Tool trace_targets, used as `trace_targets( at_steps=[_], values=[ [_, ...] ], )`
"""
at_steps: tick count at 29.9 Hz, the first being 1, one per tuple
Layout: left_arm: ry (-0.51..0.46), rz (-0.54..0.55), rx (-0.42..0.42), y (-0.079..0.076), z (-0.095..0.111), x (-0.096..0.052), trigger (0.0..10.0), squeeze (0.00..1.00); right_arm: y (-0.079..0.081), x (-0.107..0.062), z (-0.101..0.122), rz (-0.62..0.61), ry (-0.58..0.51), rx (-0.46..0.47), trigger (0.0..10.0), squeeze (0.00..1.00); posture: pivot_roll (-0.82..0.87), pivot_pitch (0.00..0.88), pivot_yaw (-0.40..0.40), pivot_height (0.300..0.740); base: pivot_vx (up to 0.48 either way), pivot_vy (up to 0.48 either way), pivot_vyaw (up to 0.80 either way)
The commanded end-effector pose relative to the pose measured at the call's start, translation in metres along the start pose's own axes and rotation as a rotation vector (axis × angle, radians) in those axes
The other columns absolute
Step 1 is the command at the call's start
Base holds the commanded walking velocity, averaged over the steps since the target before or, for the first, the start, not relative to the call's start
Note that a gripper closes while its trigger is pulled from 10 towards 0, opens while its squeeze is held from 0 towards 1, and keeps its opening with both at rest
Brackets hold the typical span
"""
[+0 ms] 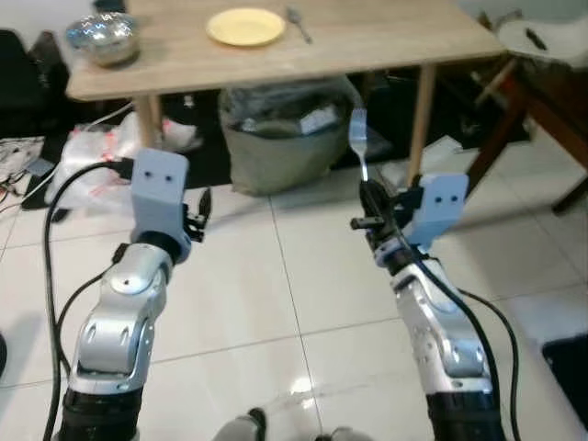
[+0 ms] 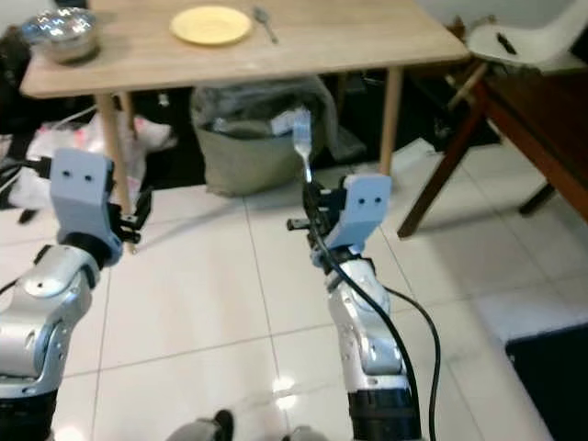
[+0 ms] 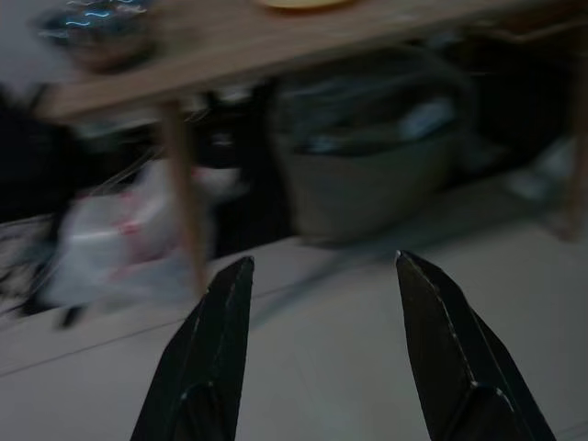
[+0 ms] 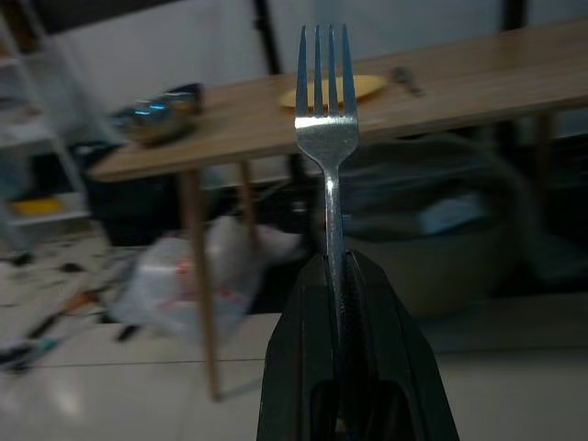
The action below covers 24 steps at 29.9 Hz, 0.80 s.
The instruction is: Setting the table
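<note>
A silver fork (image 1: 358,140) is about level, tines toward the table, with my right gripper (image 1: 370,197) shut on its handle, held over the floor in front of the wooden table (image 1: 386,41). In the right wrist view the fork (image 4: 326,119) extends from between the closed fingers (image 4: 303,367). On the table lie a yellow plate (image 1: 245,26) and a spoon (image 1: 299,23) just right of it. My left gripper (image 1: 204,207) is raised at the left, open and empty, its fingers (image 3: 207,349) spread apart in the left wrist view.
A shiny metal bowl (image 1: 103,39) sits at the table's left end. Under the table stand a grey-green bag (image 1: 280,138) and white plastic bags (image 1: 92,161). A white chair (image 2: 524,41) and dark wooden furniture (image 2: 542,119) stand at the right. White tiled floor (image 1: 276,294) lies between me and the table.
</note>
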<state>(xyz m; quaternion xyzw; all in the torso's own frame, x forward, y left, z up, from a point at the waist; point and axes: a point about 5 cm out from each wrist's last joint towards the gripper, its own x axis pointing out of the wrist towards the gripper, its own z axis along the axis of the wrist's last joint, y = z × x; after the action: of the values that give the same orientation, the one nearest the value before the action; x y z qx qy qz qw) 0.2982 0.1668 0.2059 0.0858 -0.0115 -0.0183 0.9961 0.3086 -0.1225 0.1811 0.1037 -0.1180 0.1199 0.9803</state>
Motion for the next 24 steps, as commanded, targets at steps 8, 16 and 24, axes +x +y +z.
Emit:
trace_targets(
  at_steps=[8, 16, 24],
  values=[
    [0.042, 0.056, 0.054, 0.0015, -0.0085, 0.0055, 10.0, 0.00, -0.0032, -0.0014, -0.0034, -0.031, 0.004, 0.022, 10.0, 0.00, 0.01, 0.040, 0.047, 0.740, 0.151, 0.000, 0.48],
    [0.036, 0.061, 0.054, 0.0022, -0.0086, 0.0064, 10.0, 0.00, -0.0027, -0.0015, -0.0016, -0.026, -0.010, 0.029, 10.0, 0.00, 0.01, 0.037, 0.048, 0.740, 0.480, 0.000, 0.00],
    [0.037, 0.067, 0.056, 0.0025, -0.0091, 0.0069, 10.0, 0.00, 0.0004, -0.0015, -0.0003, 0.000, -0.022, 0.037, 10.0, 0.00, 0.01, 0.037, 0.048, 0.740, 0.480, 0.000, 0.00]
  ],
)
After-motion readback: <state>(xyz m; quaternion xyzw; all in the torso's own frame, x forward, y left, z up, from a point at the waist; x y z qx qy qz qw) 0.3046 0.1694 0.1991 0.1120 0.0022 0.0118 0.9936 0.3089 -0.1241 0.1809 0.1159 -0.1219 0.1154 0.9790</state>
